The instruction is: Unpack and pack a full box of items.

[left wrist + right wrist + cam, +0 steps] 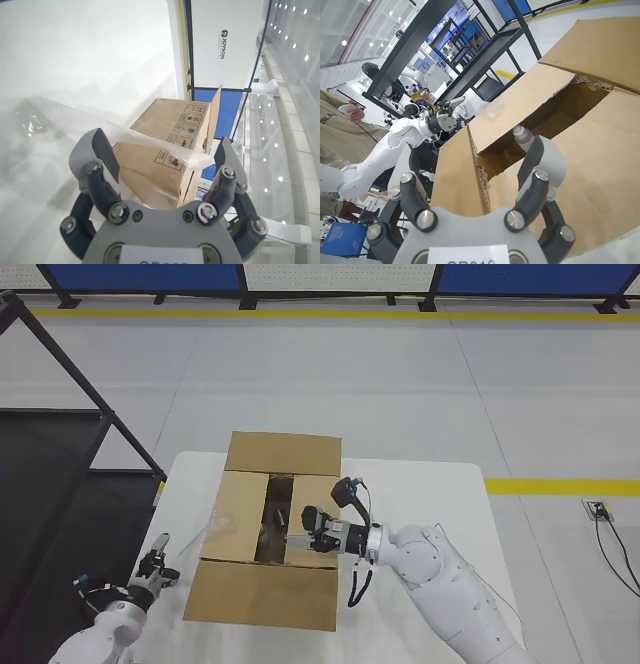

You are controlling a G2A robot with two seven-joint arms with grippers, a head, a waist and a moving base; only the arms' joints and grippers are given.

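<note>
Bottle (523,135) sits inside the box (236,516), just ahead of the right gripper (297,526), wide open and empty, clearly the nearer; left gripper (162,152), open too, holds nothing, well apart.

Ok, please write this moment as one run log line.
box: flaps partly open | bottle: inside box | right claw: open, at box opening | left claw: open, beside box
</note>
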